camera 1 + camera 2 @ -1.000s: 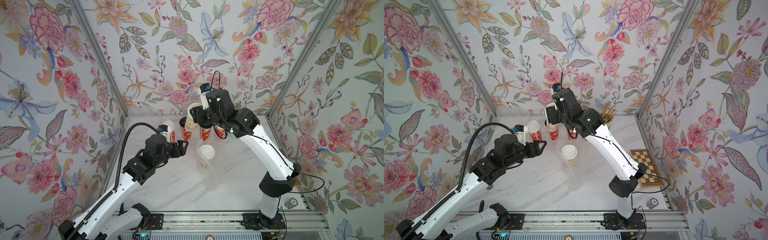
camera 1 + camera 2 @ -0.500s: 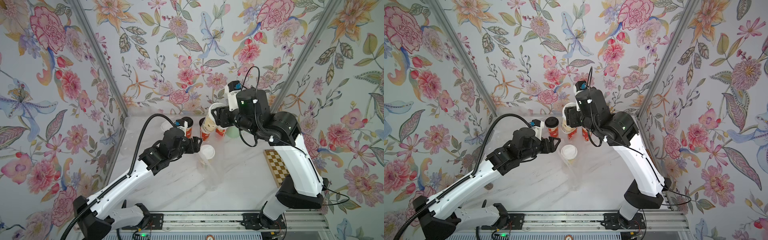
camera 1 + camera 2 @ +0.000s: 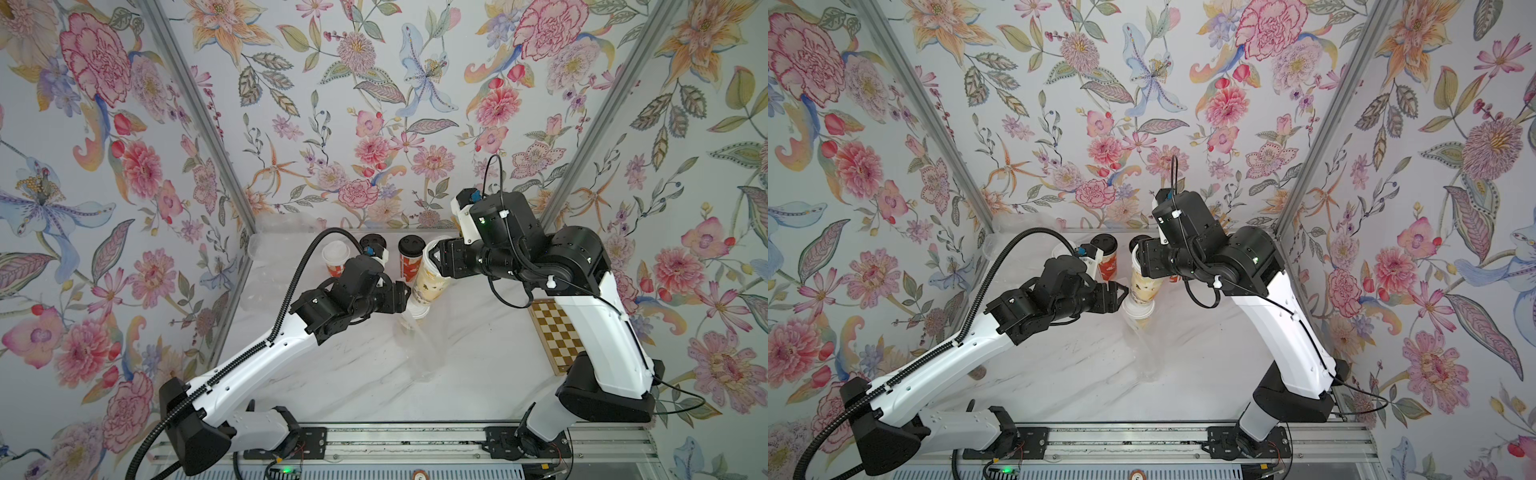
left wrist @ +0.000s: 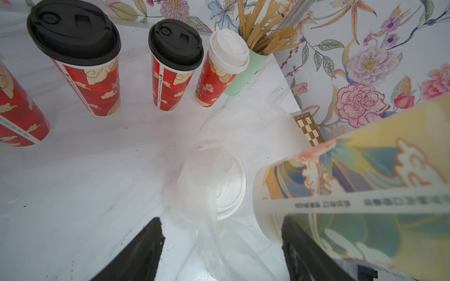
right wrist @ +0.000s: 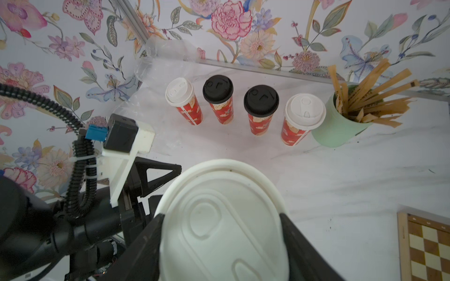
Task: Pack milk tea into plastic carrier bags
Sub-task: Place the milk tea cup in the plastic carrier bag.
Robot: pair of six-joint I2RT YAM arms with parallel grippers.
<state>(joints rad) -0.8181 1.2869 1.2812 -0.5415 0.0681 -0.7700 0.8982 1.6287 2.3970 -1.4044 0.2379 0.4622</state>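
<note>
My right gripper (image 5: 220, 219) is shut on a milk tea cup (image 3: 430, 278) with a beige printed body and a white lid (image 5: 219, 233). The cup hangs tilted, its base just above the plastic carrier bag (image 3: 424, 353). A second white-lidded cup (image 4: 229, 185) stands inside that transparent bag (image 4: 194, 194). My left gripper (image 4: 219, 223) is open at the bag's mouth, with loose film between its fingers and the held cup's base (image 4: 272, 194) close to one finger. Several red cups (image 5: 219, 99) stand in a row at the back.
A mint-green cup of brown straws (image 5: 341, 124) stands at the right end of the red row. A chessboard (image 3: 557, 336) lies by the right wall. More crinkled plastic (image 3: 286, 232) is heaped in the back left corner.
The right arm has carried its cup away from the back row and tilted it over the bag. The left gripper has moved right, up to the bag's mouth.
</note>
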